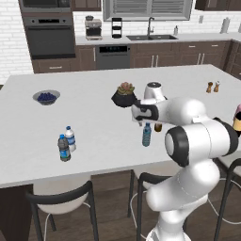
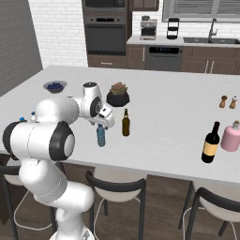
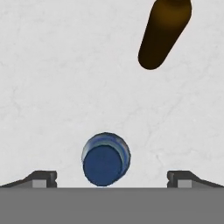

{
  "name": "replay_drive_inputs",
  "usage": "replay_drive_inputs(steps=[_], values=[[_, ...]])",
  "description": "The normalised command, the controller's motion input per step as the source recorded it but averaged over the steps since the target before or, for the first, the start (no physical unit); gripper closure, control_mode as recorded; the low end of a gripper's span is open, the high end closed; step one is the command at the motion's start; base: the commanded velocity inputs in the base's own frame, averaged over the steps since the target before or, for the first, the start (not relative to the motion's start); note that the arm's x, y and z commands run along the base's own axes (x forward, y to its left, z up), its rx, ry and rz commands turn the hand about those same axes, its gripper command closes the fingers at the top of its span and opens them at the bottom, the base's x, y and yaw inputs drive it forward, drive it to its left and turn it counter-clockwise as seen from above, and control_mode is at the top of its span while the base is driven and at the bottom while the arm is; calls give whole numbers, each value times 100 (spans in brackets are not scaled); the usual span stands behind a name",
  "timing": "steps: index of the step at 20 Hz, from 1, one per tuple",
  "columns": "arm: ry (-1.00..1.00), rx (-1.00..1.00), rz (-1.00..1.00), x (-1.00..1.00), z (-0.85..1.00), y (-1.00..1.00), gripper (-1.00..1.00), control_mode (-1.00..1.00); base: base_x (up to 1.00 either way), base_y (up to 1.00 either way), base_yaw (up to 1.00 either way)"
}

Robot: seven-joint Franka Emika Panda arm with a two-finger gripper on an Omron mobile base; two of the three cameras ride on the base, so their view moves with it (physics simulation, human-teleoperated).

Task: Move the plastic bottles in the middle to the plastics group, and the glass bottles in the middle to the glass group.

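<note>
The light-blue water bottle (image 1: pixel 147 135) (image 2: pixel 101 135) stands upright on the white island, its blue cap (image 3: pixel 105 159) seen from above in the hand view. My gripper (image 3: pixel 112 179) (image 1: pixel 142 123) (image 2: pixel 100 124) hangs open just above it, one fingertip to each side of the cap and clear of it. The plain brown bottle (image 2: pixel 125 123) (image 3: pixel 164 33) stands a little beyond. The labelled brown bottle (image 2: pixel 211 143) is far right beside the pink vessel (image 2: pixel 230 136). The clear bottle (image 1: pixel 70 138) and the dark bottle (image 1: pixel 63 148) stand together at the left.
A potted succulent (image 1: pixel 123 96) sits behind the bottles at mid-island and a bowl of blueberries (image 1: pixel 46 97) at the far left. Salt and pepper shakers (image 1: pixel 212 87) stand at the back right. Stools (image 1: pixel 61 200) line the island's near edge.
</note>
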Motion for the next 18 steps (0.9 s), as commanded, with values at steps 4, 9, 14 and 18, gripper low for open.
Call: replay_drive_inputs(steps=[4,9,14,18], values=[[0,0,0,5,-29,3,-100,-100,0,0,0],[0,0,0,23,-24,1,-100,-100,0,0,0],[0,0,2,12,-17,0,-100,-100,0,0,0],[0,0,5,-5,-19,0,-100,-100,0,0,0]])
